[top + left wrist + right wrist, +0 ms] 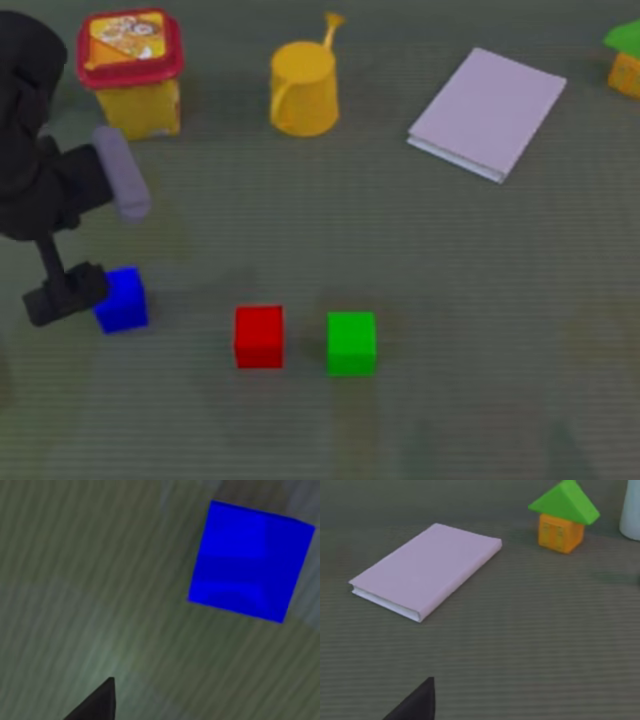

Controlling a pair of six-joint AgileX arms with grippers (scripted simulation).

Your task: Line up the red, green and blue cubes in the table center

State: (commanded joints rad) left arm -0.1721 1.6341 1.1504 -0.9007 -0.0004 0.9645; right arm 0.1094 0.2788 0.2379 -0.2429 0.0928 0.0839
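Observation:
The blue cube [122, 300] rests on the olive tabletop at the left; in the left wrist view the blue cube [250, 560] lies apart from the one dark fingertip [102, 702] that shows. My left gripper [72, 290] hovers just left of it, open and holding nothing. The red cube [259, 336] and green cube [351, 343] sit side by side near the table center [310, 270], with a small gap between them. My right arm is outside the top view; one fingertip [422, 700] shows over bare table in its wrist view.
Along the back stand a yellow tub with a red lid [133, 72], a yellow watering can [303, 88], a lilac book [487, 112] and an orange block with a green top [625, 60]. The same book [427, 570] and block [562, 517] appear in the right wrist view.

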